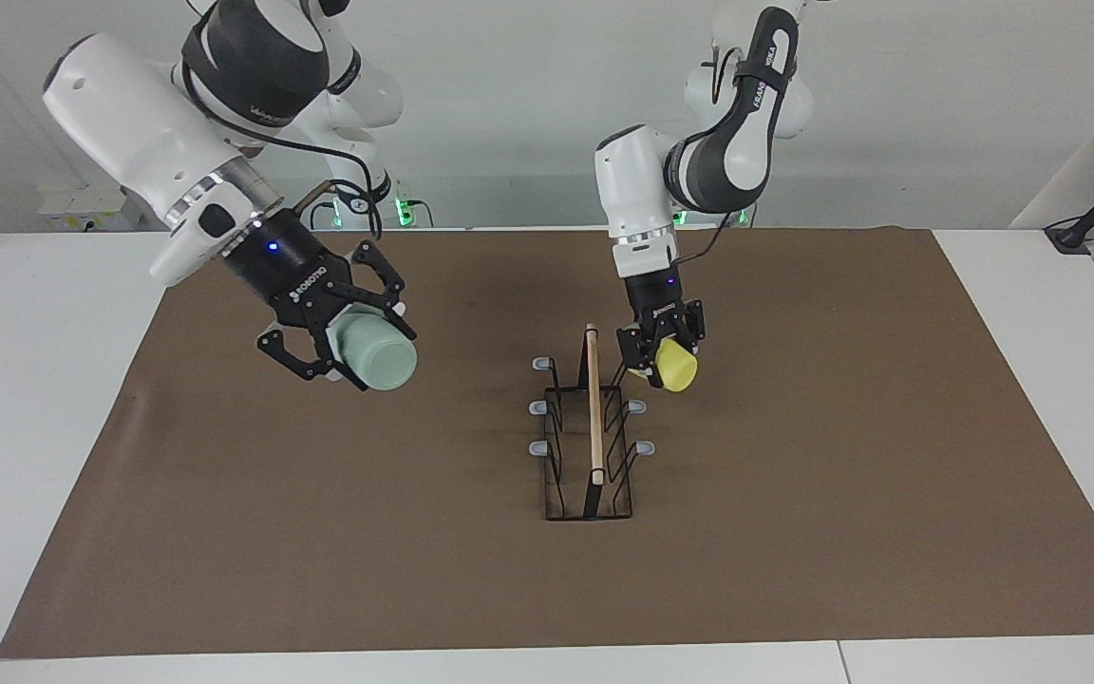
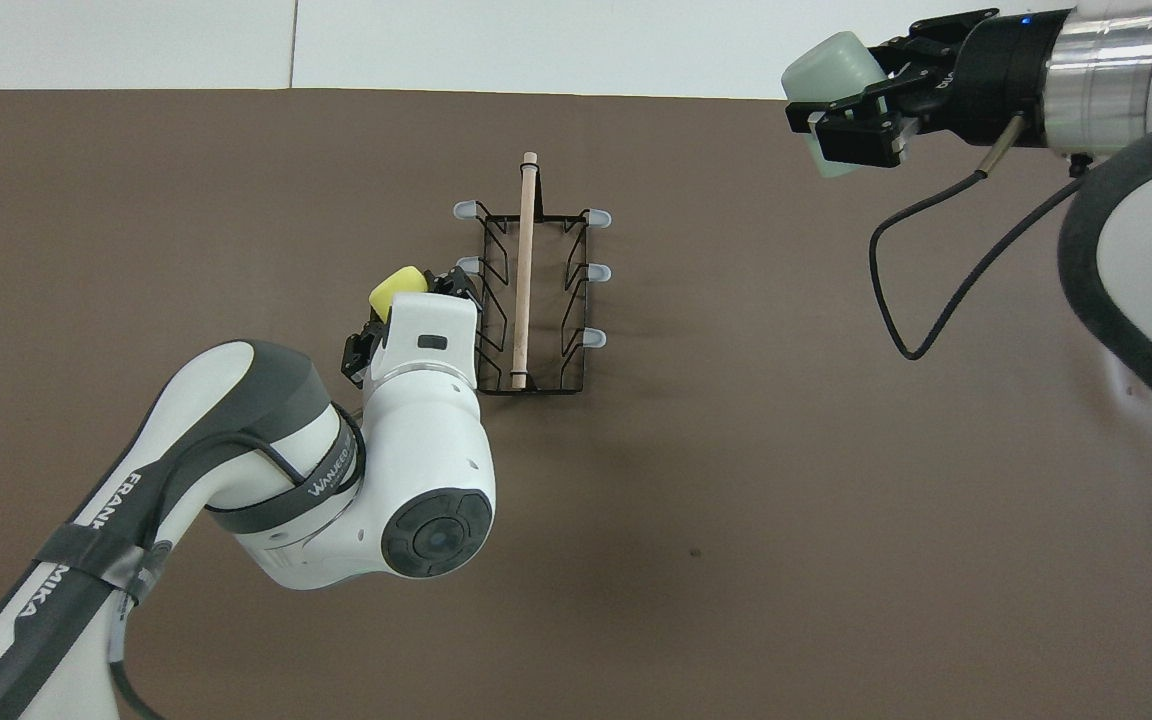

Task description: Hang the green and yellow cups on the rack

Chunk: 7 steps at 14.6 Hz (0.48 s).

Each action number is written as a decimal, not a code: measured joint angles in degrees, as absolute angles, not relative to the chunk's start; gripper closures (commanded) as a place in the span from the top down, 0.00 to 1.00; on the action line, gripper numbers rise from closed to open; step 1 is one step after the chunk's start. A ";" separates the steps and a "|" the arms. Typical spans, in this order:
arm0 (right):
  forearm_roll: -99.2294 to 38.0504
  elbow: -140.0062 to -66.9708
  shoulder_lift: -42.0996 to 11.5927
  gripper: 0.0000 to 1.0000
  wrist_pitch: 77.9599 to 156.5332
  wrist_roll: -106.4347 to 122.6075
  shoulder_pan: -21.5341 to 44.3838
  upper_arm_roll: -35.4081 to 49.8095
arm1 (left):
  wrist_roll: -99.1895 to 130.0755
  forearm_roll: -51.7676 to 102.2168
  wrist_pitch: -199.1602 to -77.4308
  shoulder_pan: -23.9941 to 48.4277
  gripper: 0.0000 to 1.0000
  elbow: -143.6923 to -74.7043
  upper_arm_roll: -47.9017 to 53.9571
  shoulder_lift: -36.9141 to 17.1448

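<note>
Open brown mat on the worktop (image 1: 794, 532) all round the rack (image 1: 590, 446), broken only by the left end effector (image 1: 663, 366) with the yellow cup (image 1: 675, 366) close over its prongs toward the left arm's end, and by the right end effector (image 1: 348, 342) with the green cup (image 1: 376, 351) raised well apart toward the right arm's end.

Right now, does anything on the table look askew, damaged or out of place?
Nothing stands out. The rack stands upright on the brown mat, prongs bare. The left claw holds the yellow cup beside the rack; the right claw holds the green cup above the mat.
</note>
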State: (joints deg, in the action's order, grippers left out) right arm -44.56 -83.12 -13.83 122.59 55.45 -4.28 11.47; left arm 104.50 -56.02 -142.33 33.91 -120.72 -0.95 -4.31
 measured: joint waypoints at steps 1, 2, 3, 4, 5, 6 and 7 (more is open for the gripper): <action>-48.65 -85.02 -12.99 0.00 122.60 59.84 -5.42 11.46 | 104.58 -56.05 -142.44 34.25 0.00 -120.72 -0.95 -4.27; -52.42 -87.20 -11.90 0.00 122.60 63.99 -6.48 11.44 | 104.88 -56.06 -142.88 34.50 0.12 -120.76 -0.88 -4.22; -55.64 -89.53 -10.67 0.00 122.61 67.72 -7.22 11.43 | 105.61 -56.06 -143.53 34.81 0.55 -120.96 -0.84 -4.17; -58.02 -91.62 -9.49 0.00 122.61 70.76 -7.57 11.42 | 106.24 -56.06 -144.21 35.05 1.00 -121.22 -0.81 -4.12; -60.20 -93.63 -8.34 0.00 122.61 73.49 -7.65 11.43 | 106.52 -56.06 -144.54 35.14 1.00 -121.42 -0.76 -4.07; -62.94 -95.65 -7.16 0.00 122.61 76.04 -7.64 11.48 | 106.59 -56.06 -144.72 35.19 1.00 -121.59 -0.75 -3.98; -66.70 -97.91 -5.90 0.00 122.61 78.64 -7.63 11.54 | 106.63 -56.06 -144.84 35.20 1.00 -121.71 -0.76 -3.87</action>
